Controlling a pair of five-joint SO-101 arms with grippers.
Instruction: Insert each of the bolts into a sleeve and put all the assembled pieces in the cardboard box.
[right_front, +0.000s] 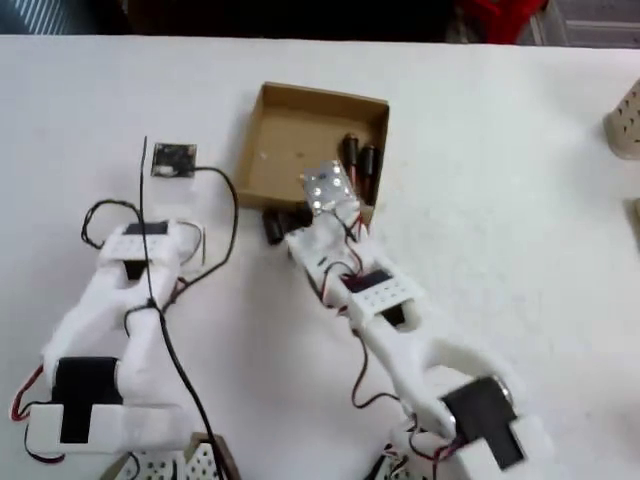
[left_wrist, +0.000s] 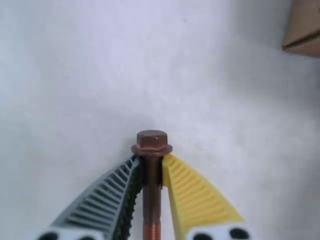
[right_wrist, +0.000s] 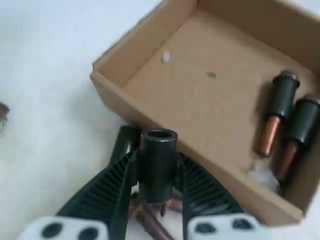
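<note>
The bolt (left_wrist: 151, 145) is clamped just under its head by the left gripper (left_wrist: 151, 167) over the table (left_wrist: 100, 60). The sleeve (right_wrist: 158, 150) is clamped by the right gripper (right_wrist: 158, 167) just outside the cardboard box (right_wrist: 145, 40), with its open end clear of the fingertips; two assembled pieces (right_wrist: 280, 107) lie in the box. The bolt's shank is best lined up with the sleeve's bore before the two are brought together, and the sleeve is held firm while the bolt is pushed home without tilt.
</note>
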